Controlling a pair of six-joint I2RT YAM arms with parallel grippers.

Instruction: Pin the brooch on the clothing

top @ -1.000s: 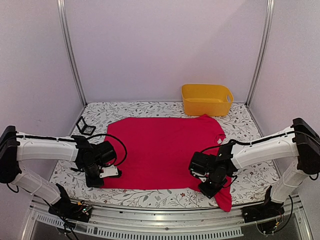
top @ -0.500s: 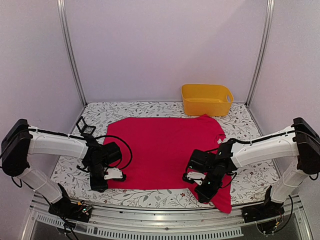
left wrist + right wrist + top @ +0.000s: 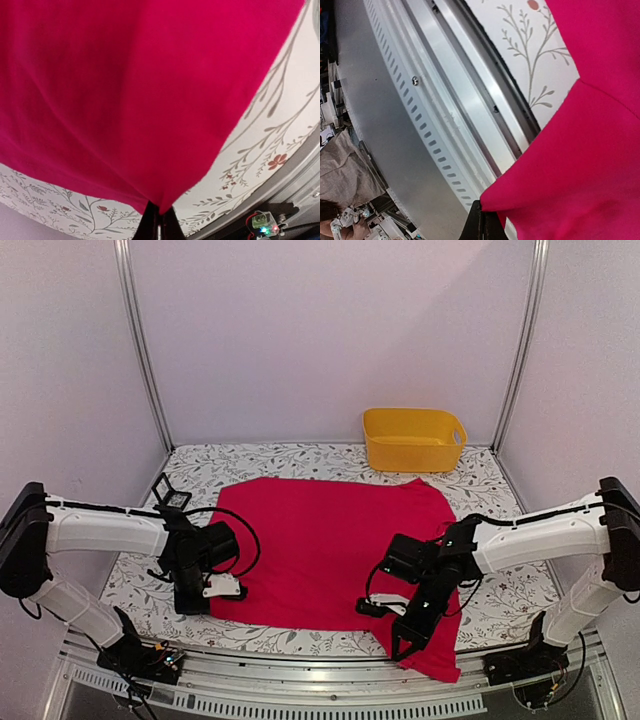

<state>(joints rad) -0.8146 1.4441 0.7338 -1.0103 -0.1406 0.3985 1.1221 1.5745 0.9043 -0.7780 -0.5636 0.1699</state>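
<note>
The clothing (image 3: 320,530), a red-pink T-shirt, lies spread on the floral tablecloth. My left gripper (image 3: 191,603) is at its near left corner, and in the left wrist view its black fingers (image 3: 150,225) are shut on the clothing's (image 3: 125,100) edge. My right gripper (image 3: 402,648) is at the near right corner, over the table's front edge. Seen from the right wrist, its fingers (image 3: 476,225) pinch a corner of the clothing (image 3: 580,165), which drapes past the metal rail. The brooch is out of view.
A yellow basket (image 3: 413,438) stands at the back right. A small black open case (image 3: 172,493) lies on the tablecloth (image 3: 300,460) at the back left. The metal front rail (image 3: 420,100) with slots runs just under my right gripper. Frame posts rise at both back corners.
My left gripper has closed on the shirt's near left edge. My right gripper has moved up and toward the front rail, dragging the shirt's near right corner over the table edge.
</note>
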